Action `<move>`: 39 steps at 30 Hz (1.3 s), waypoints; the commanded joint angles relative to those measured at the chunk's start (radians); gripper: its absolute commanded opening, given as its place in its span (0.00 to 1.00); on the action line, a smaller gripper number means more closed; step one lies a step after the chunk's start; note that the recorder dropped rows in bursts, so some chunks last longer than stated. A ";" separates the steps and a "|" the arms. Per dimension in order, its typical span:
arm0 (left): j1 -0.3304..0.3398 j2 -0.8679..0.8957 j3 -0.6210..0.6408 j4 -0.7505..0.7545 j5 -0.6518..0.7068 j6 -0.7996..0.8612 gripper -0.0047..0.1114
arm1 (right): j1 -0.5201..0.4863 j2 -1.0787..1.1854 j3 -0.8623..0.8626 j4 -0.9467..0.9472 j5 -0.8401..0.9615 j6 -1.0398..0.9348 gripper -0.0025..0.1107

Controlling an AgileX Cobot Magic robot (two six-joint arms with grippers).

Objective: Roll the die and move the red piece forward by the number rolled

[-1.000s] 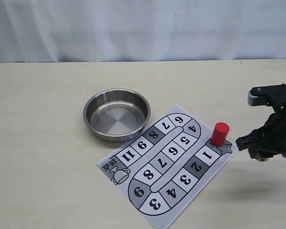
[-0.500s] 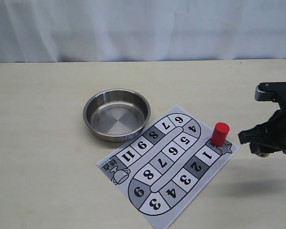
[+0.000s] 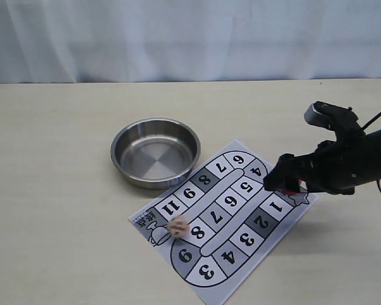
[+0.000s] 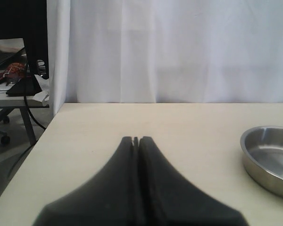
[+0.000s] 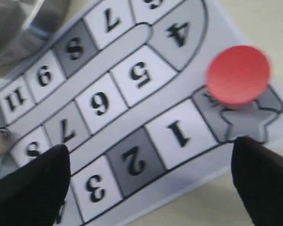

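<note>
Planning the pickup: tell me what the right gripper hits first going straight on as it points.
Probably the game board, around squares 1 and 2, which show inside the open right gripper. The red piece stands off that line, nearer one finger, though depth is unclear.

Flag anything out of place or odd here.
The die shows as a blur on the board by the 8 square, outside the bowl; its face is unreadable. The board sits skewed to the table edge. Nothing spilled or damaged.
</note>
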 commanded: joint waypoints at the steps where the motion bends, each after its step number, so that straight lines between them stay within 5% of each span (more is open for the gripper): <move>1: 0.000 -0.001 -0.005 -0.006 -0.013 0.000 0.04 | -0.005 0.001 -0.003 -0.238 -0.080 0.225 0.79; 32: 0.000 -0.001 -0.005 -0.002 -0.013 0.000 0.04 | -0.005 0.001 -0.003 -0.258 -0.077 0.202 0.78; 39: 0.000 -0.001 -0.005 -0.002 -0.013 0.000 0.04 | -0.002 -0.013 -0.005 -0.258 -0.056 0.160 0.50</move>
